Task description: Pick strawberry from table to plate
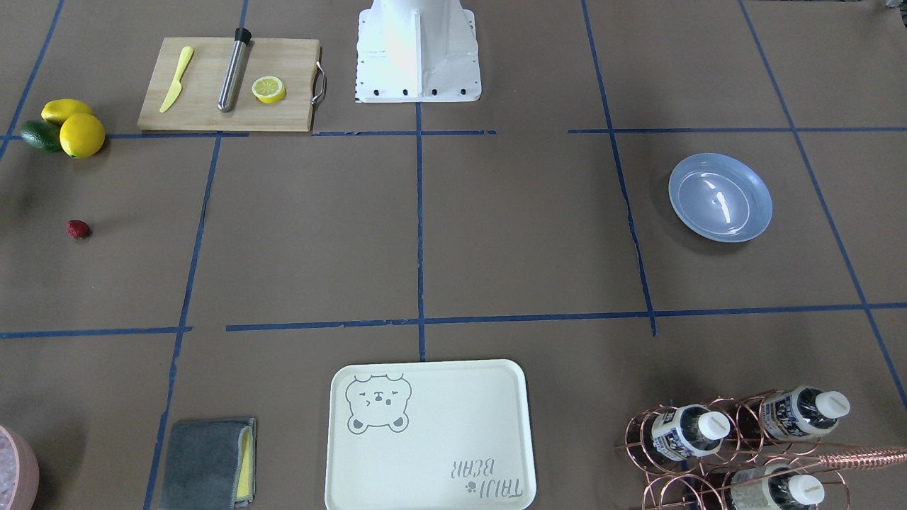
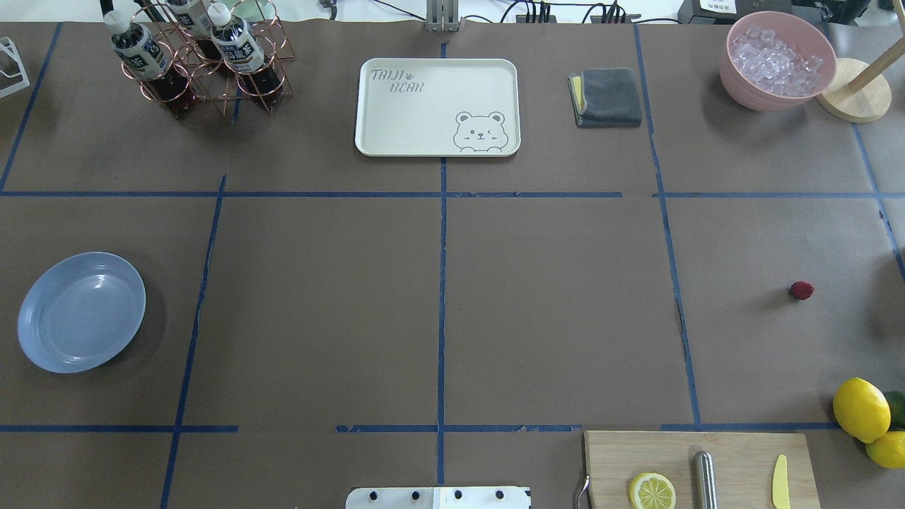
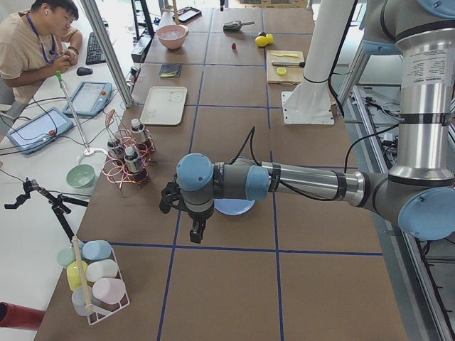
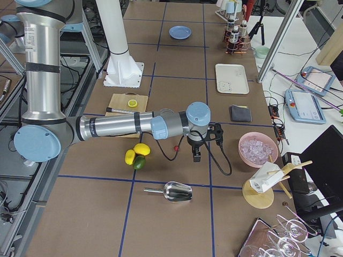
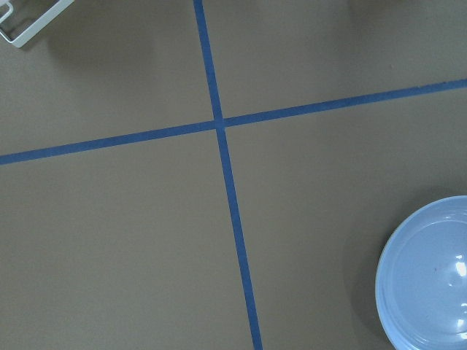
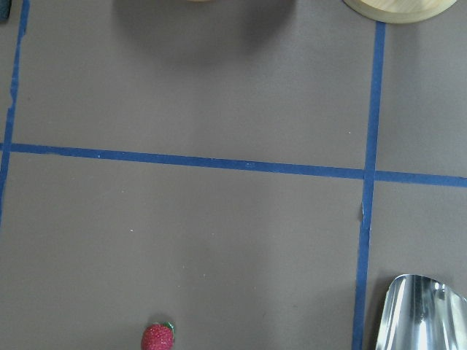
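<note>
strawberry (image 4: 176, 148) lies near the right gripper (image 4: 196, 157)

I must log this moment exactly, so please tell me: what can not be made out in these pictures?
Left claw: only in the exterior left view, small.
Right claw: only in the exterior right view, small.
Plate: cut off by the left wrist view's edge; partly behind the left arm in the exterior left view.
Strawberry: too small for surface detail in the exterior left view.

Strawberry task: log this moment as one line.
stage: pick not begun | strawberry: on table, ungripped | plate: empty | left gripper: near plate, jaws unreadable | right gripper: near strawberry, jaws unreadable
</note>
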Robot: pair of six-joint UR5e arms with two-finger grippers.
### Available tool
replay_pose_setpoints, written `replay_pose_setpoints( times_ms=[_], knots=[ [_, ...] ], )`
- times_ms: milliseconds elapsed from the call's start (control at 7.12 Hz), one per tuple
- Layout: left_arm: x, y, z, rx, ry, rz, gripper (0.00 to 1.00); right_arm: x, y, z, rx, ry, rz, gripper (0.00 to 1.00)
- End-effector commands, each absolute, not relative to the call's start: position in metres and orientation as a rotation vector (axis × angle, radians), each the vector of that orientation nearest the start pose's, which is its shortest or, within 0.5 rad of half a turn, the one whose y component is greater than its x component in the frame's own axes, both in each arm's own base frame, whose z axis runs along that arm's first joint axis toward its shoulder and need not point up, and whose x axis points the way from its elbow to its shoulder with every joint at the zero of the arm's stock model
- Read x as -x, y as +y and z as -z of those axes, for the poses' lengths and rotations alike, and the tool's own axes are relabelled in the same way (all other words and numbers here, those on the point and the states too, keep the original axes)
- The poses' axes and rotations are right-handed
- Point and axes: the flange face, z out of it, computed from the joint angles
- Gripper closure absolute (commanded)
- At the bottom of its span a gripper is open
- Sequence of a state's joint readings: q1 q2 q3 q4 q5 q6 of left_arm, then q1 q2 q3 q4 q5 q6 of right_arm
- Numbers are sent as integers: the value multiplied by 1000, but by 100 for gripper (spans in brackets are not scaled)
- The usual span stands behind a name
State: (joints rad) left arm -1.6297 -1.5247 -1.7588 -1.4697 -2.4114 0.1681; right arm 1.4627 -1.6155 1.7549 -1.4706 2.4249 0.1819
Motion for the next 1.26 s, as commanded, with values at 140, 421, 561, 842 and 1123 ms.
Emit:
replay_pose_setpoints(
  times_ms=[140,421,561,842,1123],
  knots=[
    [93,-478,-499,-251,812,-159,0,-13,-488,-573,-94,-869,10,0],
    [87,-478,-501,-232,730,-179,0,-13,-486,-583,-77,-874,-5,0],
    [87,-485,-508,-232,732,-176,0,-12,-487,-594,-54,-870,-15,0],
    [70,-470,-521,-212,867,-193,0,-12,-490,-600,-47,-869,-16,0],
    [-61,-478,-518,-122,937,-380,0,-12,-486,-603,-48,-872,-15,0]
  ],
)
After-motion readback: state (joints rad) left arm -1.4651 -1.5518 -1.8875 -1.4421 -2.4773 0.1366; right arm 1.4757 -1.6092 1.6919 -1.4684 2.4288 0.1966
